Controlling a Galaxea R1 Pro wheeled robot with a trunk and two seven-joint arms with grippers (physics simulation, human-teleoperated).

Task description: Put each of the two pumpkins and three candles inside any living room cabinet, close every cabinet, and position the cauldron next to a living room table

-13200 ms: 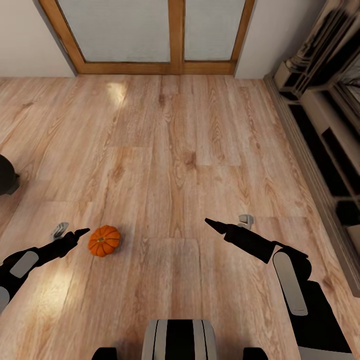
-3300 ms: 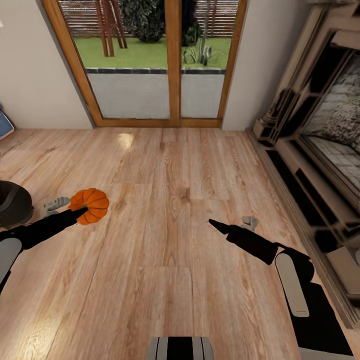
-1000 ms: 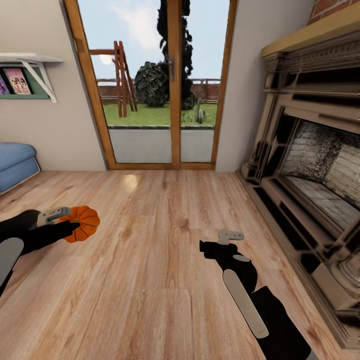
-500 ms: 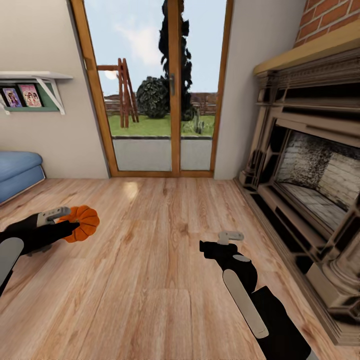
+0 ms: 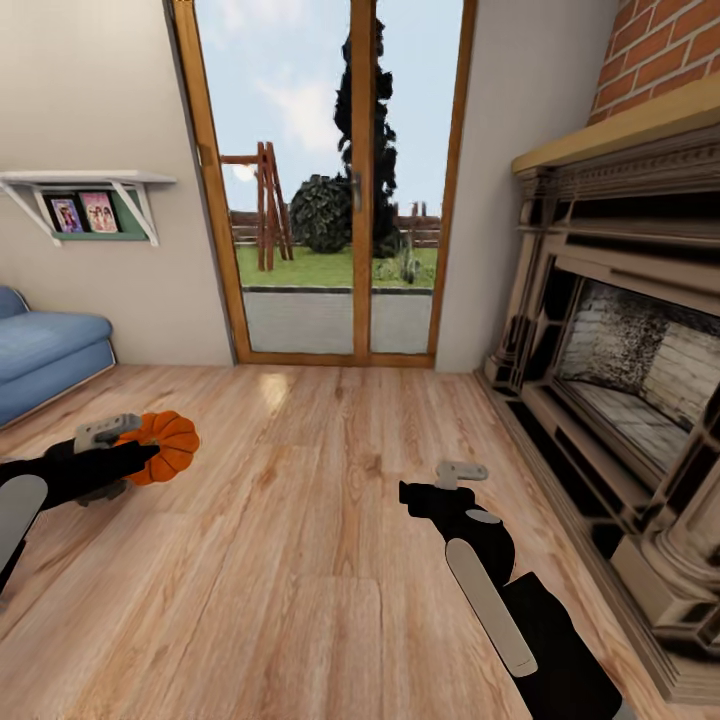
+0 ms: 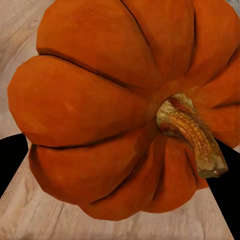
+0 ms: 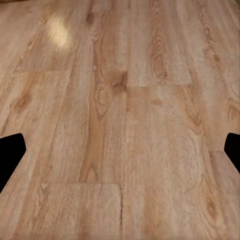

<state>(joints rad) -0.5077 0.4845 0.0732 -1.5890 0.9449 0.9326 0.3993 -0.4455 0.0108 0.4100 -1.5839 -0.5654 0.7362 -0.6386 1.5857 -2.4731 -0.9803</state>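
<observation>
Living room, light wood plank floor [image 5: 330, 560]. Glass double door [image 5: 330, 190] with wooden frame straight ahead, garden beyond it. Brick-and-stone fireplace [image 5: 620, 330] along the right wall; blue sofa [image 5: 45, 350] and a small wall shelf [image 5: 90, 190] with pictures at the left.

Left end effector [image 5: 140, 450]: held up off the floor at the left edge of the head view, clamped on one orange pumpkin [image 5: 165, 446]. The pumpkin sits at the tip of the end effector, between the two dark fingers, projecting just past them toward the room's middle. In the left wrist view the pumpkin [image 6: 125, 105] is very close to the camera, ribbed, its tan stem [image 6: 192, 132] pointing toward the lens and off to one side; floor visible behind it.

Right end effector [image 5: 440, 482]: hovering over bare floor, well apart from the pumpkin. Its dark fingertips [image 7: 10, 157] sit at opposite edges of the right wrist view, spread wide, nothing between them.
</observation>
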